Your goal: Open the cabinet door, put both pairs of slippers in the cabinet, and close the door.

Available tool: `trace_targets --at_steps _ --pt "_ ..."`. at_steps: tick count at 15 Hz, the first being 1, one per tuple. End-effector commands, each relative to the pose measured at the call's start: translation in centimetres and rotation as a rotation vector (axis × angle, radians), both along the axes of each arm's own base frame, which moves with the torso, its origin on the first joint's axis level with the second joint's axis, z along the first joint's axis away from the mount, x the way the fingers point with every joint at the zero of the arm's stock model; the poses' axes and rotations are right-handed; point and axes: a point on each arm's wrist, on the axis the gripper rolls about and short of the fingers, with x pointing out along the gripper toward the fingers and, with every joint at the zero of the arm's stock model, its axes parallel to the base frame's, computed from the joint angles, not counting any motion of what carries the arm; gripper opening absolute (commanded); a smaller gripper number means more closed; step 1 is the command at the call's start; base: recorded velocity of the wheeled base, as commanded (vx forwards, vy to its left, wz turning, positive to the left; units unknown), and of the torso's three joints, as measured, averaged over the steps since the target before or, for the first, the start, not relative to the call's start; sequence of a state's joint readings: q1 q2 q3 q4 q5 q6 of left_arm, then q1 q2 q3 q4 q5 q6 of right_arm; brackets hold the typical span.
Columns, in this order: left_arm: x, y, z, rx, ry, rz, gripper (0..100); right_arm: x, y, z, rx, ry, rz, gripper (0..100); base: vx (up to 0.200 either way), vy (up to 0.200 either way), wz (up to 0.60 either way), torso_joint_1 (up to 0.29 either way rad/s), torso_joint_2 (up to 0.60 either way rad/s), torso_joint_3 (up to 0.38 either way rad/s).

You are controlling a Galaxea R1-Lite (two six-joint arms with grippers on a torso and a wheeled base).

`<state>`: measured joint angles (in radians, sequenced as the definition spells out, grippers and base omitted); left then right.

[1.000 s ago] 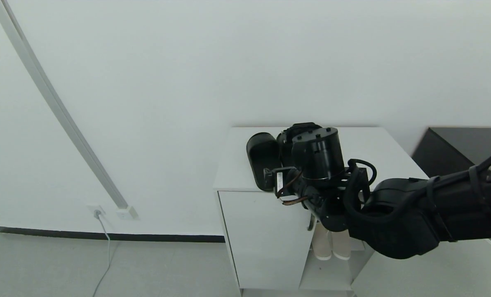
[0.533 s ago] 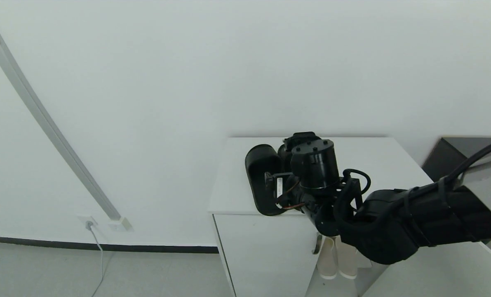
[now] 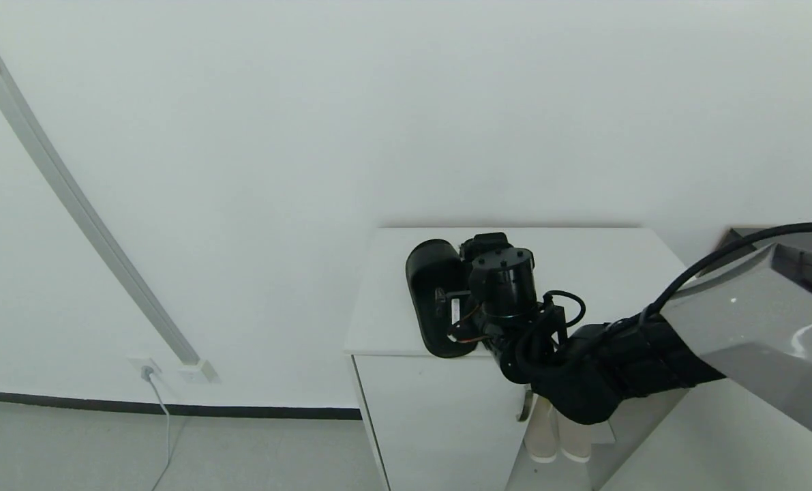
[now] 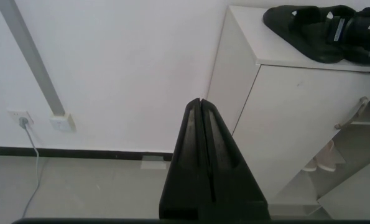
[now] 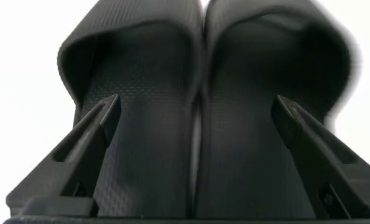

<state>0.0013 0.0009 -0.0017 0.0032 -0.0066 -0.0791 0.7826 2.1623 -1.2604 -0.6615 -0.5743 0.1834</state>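
while the right arm [image 3: 583, 368] is stretching forward over the front edge of the cabinet [image 3: 603, 273], its wrist is bending down toward the cabinet top, and the right gripper [image 5: 197, 106] is standing wide open across the black slippers [image 5: 203, 124]. there are two of these, one pair, lying side by side and touching along their inner edges, directly under and ahead of the gripper. one finger [image 5: 97, 130] is sitting over the outer side of each slipper; whether the fingers are touching them i cannot tell. in the head view one black slipper [image 3: 433, 300] is showing just left of the wrist, on the white top near its front edge.

below the right gripper, the right compartment of the cabinet is standing open, and two white slippers [image 3: 559, 436], a second pair, are standing upright inside it, close together. a metal handle [image 3: 527, 406] is showing on the shut panel next to them.

the left gripper [image 4: 201, 106] is hanging low, well away from the cabinet, its two fingers pressed together with nothing between them. beyond it, a slanting cable duct [image 3: 71, 198] and one wall socket [image 3: 148, 372] with a cord are showing on the wall.
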Motion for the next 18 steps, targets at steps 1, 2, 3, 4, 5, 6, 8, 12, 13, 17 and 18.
trace_targets --at_steps 1,2,3,4,5,6,8,12,13,17,18 --pt "0.0 0.0 0.0 -0.001 -0.001 0.001 0 1.4 0.5 -1.4 -0.024 0.004 -0.010 100 0.000 0.000 0.00 0.000 0.00 0.000" --pt "0.0 0.0 0.0 -0.001 0.001 0.001 0 1.8 0.6 -1.7 -0.031 0.001 -0.013 100 0.000 0.000 0.00 0.000 0.00 0.000" --pt "0.0 0.0 0.0 -0.001 -0.001 0.001 0 2.5 0.8 -2.0 -0.039 -0.002 -0.018 100 0.000 0.000 0.00 0.000 0.00 0.000" --pt "0.0 0.0 0.0 -0.001 -0.001 0.001 0 2.9 0.8 -2.3 -0.042 -0.005 -0.024 100 0.000 0.000 0.00 0.000 0.00 0.000" --pt "0.0 0.0 0.0 -0.001 -0.001 0.001 0 3.4 0.9 -2.6 -0.046 -0.007 -0.029 100 0.000 0.000 0.00 0.000 0.00 0.000" --pt "0.0 0.0 0.0 -0.001 -0.001 0.001 0 3.6 1.0 -2.7 -0.045 -0.008 -0.030 100 0.000 0.000 0.00 0.000 0.00 0.000" --pt "0.0 0.0 0.0 -0.002 -0.001 0.001 0 4.2 1.2 -2.8 -0.047 -0.018 -0.033 0 0.000 0.000 0.00 0.000 0.00 0.000" --pt "0.0 0.0 0.0 -0.001 -0.001 0.001 0 4.5 1.3 -2.5 -0.053 -0.031 -0.033 0 0.000 0.000 0.00 0.000 0.00 0.000" --pt "0.0 0.0 0.0 -0.001 -0.001 0.001 0 4.4 1.3 -2.4 -0.051 -0.033 -0.032 0 0.000 0.000 0.00 0.000 0.00 0.000" --pt "0.0 0.0 0.0 -0.001 0.001 0.001 0 4.4 1.3 -1.4 -0.053 -0.057 -0.029 0 0.000 0.000 0.00 0.000 0.00 0.000" --pt "0.0 0.0 0.0 -0.001 0.001 0.001 0 4.2 1.2 -0.6 -0.042 -0.068 -0.030 0 0.000 0.000 0.00 0.000 0.00 0.000"
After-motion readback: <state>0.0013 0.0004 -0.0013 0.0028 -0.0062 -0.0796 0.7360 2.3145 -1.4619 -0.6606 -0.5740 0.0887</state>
